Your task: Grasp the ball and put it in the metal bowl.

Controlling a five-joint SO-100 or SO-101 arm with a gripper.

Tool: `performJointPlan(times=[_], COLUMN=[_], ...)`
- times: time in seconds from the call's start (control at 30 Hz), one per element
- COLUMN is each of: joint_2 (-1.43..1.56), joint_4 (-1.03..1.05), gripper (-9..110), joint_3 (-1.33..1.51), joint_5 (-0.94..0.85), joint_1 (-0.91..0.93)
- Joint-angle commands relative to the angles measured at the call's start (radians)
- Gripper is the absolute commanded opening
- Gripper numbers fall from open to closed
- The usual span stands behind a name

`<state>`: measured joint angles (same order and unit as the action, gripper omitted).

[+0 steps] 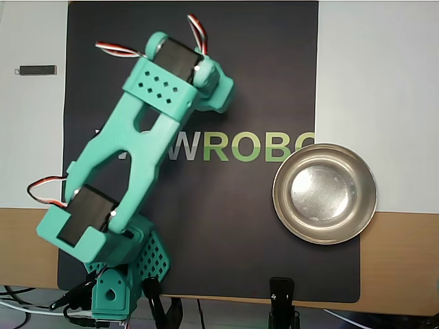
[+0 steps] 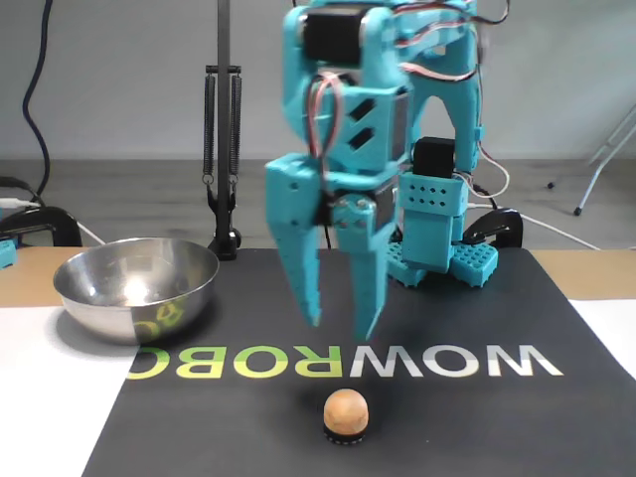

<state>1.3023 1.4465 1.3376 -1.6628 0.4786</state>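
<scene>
The ball [image 2: 346, 407] is a small tan sphere resting on a short black ring on the black mat, just in front of the logo letters. My teal gripper [image 2: 341, 326] points straight down, open and empty, about a ball-width above the ball and slightly behind it. The metal bowl [image 2: 139, 308] stands empty at the left in the fixed view, several ball-widths from the ball. In the overhead view the bowl [image 1: 280, 195] is at the right, on the mat's edge. There the arm [image 1: 137, 157] covers the ball and the fingers.
The black mat [image 1: 226, 226] carries the logo "WOWROBO" [image 2: 437, 360]. A small dark stick [image 1: 36, 70] lies on the white surface at the upper left. A black clamp [image 1: 281, 298] sits at the table's near edge. A stand pole [image 2: 224, 149] rises behind the bowl.
</scene>
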Motion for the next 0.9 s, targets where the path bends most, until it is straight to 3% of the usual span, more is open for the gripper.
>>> performJointPlan(times=[0.0, 0.87], joint_2=[-0.009, -0.117], joint_4=[-0.006, -0.006], gripper=[52, 52], joint_3=[-0.063, -0.123], joint_5=[0.002, 0.003], joint_1=[0.002, 0.003])
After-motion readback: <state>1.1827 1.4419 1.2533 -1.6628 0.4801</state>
